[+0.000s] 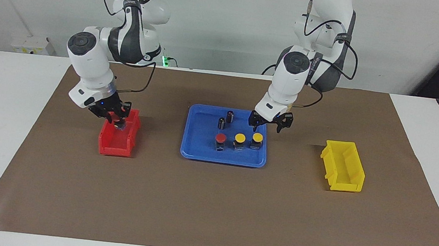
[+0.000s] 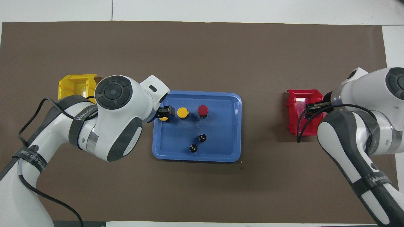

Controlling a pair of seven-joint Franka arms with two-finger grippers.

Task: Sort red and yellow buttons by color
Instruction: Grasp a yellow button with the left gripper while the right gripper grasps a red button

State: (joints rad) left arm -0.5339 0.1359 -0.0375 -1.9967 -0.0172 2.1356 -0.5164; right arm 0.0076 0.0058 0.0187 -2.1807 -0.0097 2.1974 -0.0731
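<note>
Brown mat [image 1: 211, 203]; right gripper [image 1: 116, 119] over red bin [image 1: 117, 145], clamped on red button [image 1: 117, 121]; left gripper [image 1: 270, 122], fingers apart, empty, over blue tray [image 1: 200, 153] above yellow button [image 1: 257, 139].

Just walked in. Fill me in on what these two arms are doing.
They are sorting buttons by colour. The right gripper is over the red bin, jaws shut on a red button. The left gripper hovers, jaws open, above the blue tray, near one yellow button. A second yellow button, another red button and two dark cylinders sit in the tray. No buttons are in the yellow bin.
</note>
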